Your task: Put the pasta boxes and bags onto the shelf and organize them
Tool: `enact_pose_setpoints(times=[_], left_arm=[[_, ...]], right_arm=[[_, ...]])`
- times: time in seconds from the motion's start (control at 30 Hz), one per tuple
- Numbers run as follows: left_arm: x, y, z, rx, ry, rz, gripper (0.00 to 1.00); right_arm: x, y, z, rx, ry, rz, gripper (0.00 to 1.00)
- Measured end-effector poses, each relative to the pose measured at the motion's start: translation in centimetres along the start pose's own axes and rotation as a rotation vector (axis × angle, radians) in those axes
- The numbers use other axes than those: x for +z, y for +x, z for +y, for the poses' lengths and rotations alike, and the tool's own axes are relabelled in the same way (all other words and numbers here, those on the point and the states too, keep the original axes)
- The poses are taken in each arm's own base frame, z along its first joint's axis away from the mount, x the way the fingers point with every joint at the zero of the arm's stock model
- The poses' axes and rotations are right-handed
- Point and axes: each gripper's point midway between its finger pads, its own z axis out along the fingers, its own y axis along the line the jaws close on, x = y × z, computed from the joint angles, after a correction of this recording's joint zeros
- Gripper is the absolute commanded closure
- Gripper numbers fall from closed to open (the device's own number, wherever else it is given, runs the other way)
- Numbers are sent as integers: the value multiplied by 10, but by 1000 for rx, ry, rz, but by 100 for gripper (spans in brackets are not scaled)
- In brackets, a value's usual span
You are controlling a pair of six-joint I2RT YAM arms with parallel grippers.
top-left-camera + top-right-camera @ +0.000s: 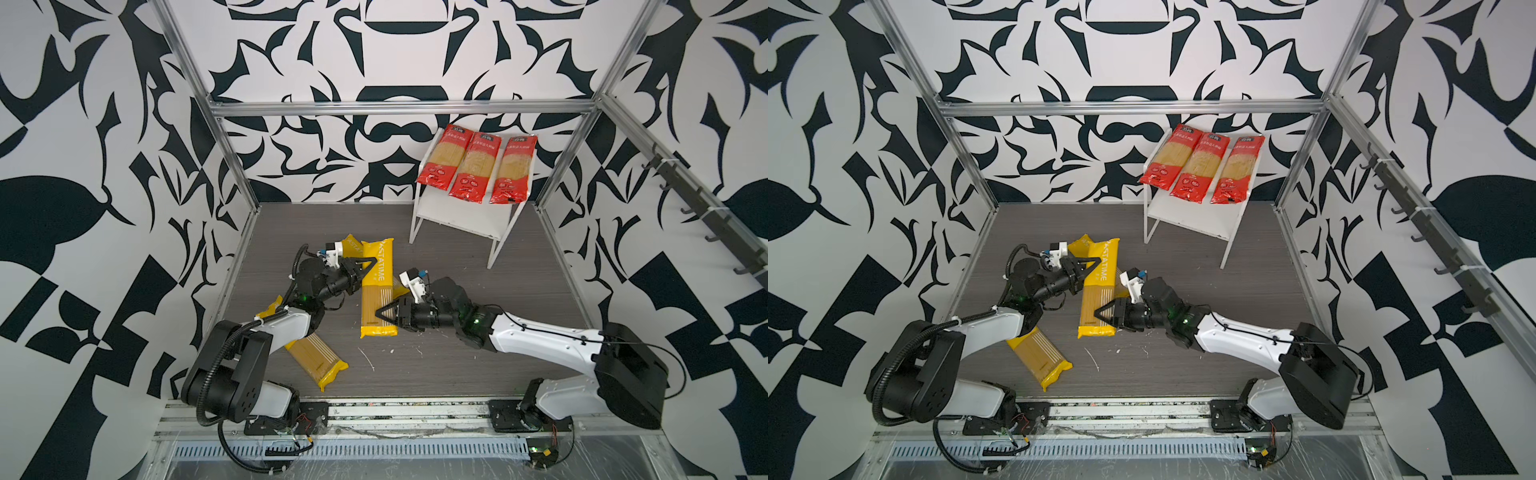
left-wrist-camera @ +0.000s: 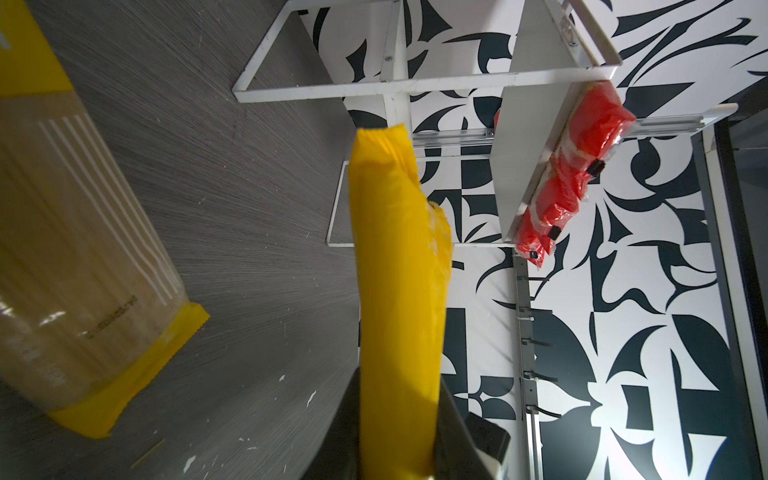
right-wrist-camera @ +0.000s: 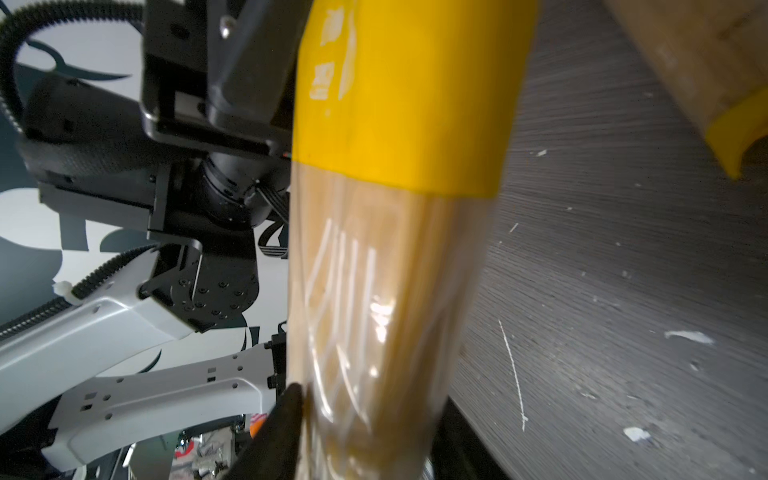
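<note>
In both top views a yellow-ended spaghetti packet [image 1: 377, 291] [image 1: 1098, 295] is held mid-table by my left gripper. My left gripper [image 1: 368, 270] [image 1: 1093, 270] [image 2: 397, 399] is shut on its far yellow end [image 2: 395, 249]. My right gripper [image 1: 384, 313] [image 1: 1102, 313] [image 3: 365, 407] is closing on its clear middle [image 3: 386, 291], a finger on each side. A second yellow packet [image 1: 348, 243] [image 3: 706, 62] peeks out behind it. A third [image 1: 318, 361] [image 1: 1040, 359] [image 2: 83, 270] lies under my left arm. Three red-ended packets [image 1: 473, 166] [image 1: 1200, 166] [image 2: 573, 178] lie side by side on the white shelf's top tier.
The shelf [image 1: 461, 218] [image 1: 1192, 218] [image 2: 415, 83] stands at the back right against the patterned wall, and its lower tier is bare. Metal frame posts [image 1: 232, 166] edge the dark wood-grain table [image 1: 457, 353].
</note>
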Motion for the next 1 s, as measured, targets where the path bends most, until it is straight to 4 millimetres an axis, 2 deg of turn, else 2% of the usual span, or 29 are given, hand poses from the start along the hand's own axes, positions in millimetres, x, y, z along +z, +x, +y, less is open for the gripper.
enact_pose_setpoints(times=[0.17, 0.4, 0.57, 0.7, 0.9, 1.0], left_arm=[[15, 8, -1, 16, -5, 23, 83], [30, 13, -12, 34, 19, 72, 71], [41, 8, -21, 25, 39, 84, 56], [44, 3, -22, 13, 44, 79, 44], [43, 2, -28, 18, 67, 76, 40], [43, 1, -28, 22, 71, 74, 39]], right_arm=[[-13, -4, -5, -1, 3, -70, 89], [-31, -10, -8, -17, 10, -140, 99], [-42, -22, -11, -40, 19, -181, 100], [-57, -36, -21, -26, 58, -214, 100], [-83, -59, -51, 42, 154, -282, 100], [-95, -67, -60, 64, 179, -313, 100]])
